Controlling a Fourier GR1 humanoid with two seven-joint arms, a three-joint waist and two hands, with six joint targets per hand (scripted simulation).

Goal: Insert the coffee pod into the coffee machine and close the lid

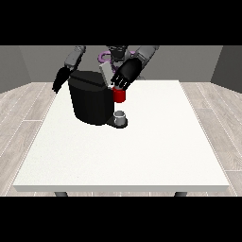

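A white table [142, 156] fills most of the view, with the robot [116, 53] standing at its far edge. A black coffee machine [89, 98] sits on the table's far left part. No brand, label or writing can be read on it or anywhere else. A light grey lid [105, 73] stands tilted up at the machine's top right. A red thing at the machine [119, 95] shows at its right side, and below it a grey cup [121, 116] stands on the machine's dark base. The hand at the view's right [124, 75] hovers just above the red thing, fingers pointing down toward it; I cannot tell whether they are curled or holding anything. The hand at the view's left [60, 79] hangs beside the machine's far left edge, fingers straight and pointing down, holding nothing. The pod does not plainly show.
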